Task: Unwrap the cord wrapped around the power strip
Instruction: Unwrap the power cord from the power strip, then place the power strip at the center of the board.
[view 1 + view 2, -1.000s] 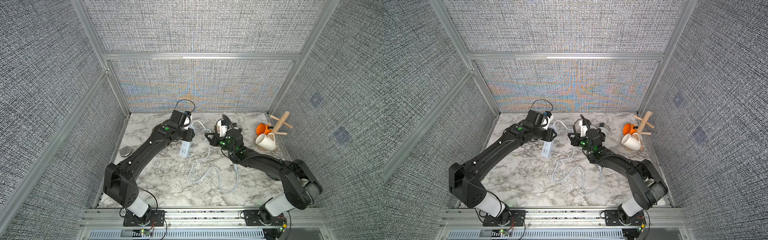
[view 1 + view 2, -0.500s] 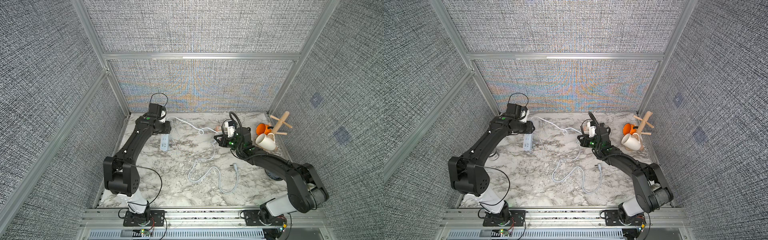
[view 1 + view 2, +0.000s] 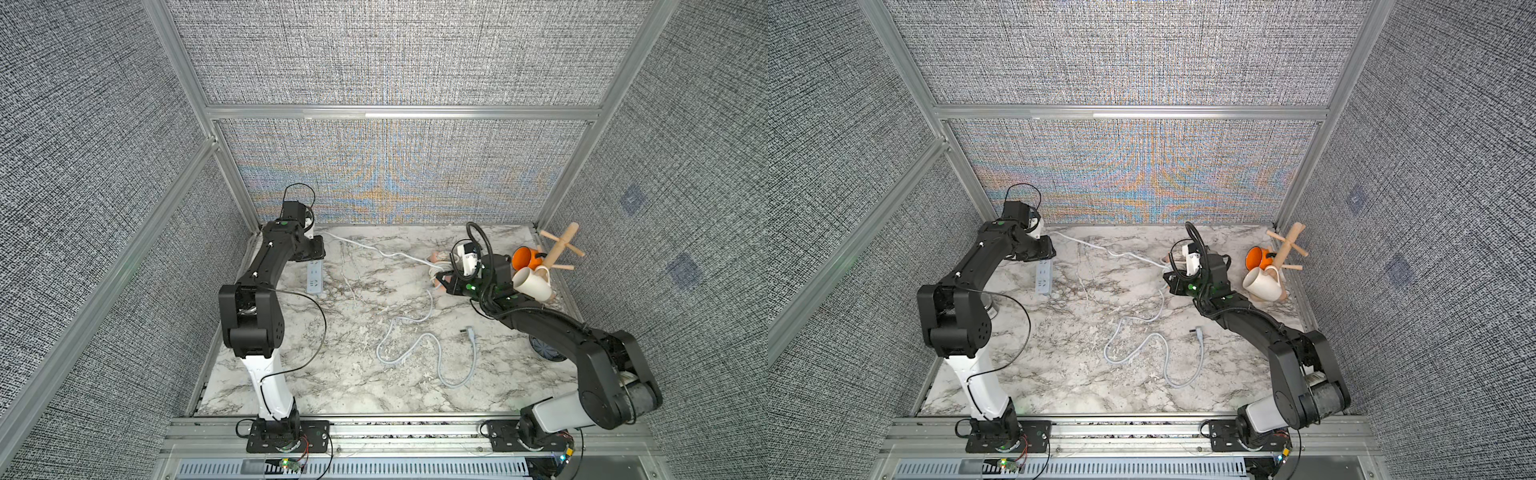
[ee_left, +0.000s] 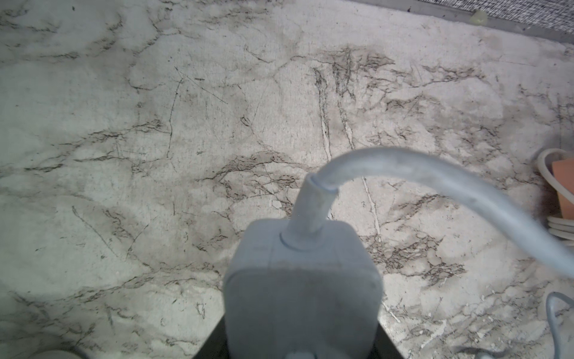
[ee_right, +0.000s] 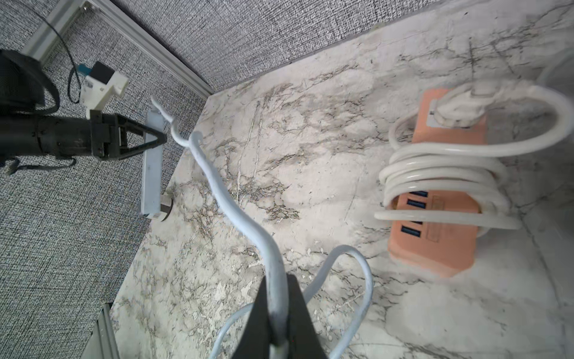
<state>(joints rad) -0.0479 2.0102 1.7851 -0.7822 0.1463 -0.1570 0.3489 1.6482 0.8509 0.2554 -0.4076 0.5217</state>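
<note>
Progress looks pretty far along on the grey one, tbh. Nearest the front, well short of the mug rack (image 3: 559, 249), the plug (image 3: 469, 331) and a few slack loops of cord (image 5: 231, 208) lie flat on the table (image 3: 332, 374). None of it goes round anything.

Further back, just beside the mug rack, the right gripper (image 5: 278, 279) is pinched tight on the cord mid-run. Its arm sits low with the elbow bent, and the forearm reaches in past the white mug (image 3: 532, 284). An orange power strip (image 5: 435, 242) lies beneath that gripper, with its own white cord coiled round it. If that one counts, it's untouched.

Farthest away, in the back corner opposite the mug rack, the left gripper (image 5: 158, 141) is clamped on the grey power strip (image 5: 151, 174) right by its cord end. The strip hangs down from the jaws, and I can't tell if its low end touches the table. That arm is stretched almost straight toward the back wall. The cord runs through the air from there to the right gripper.

My guess is all that's left is laying everything down.
</note>
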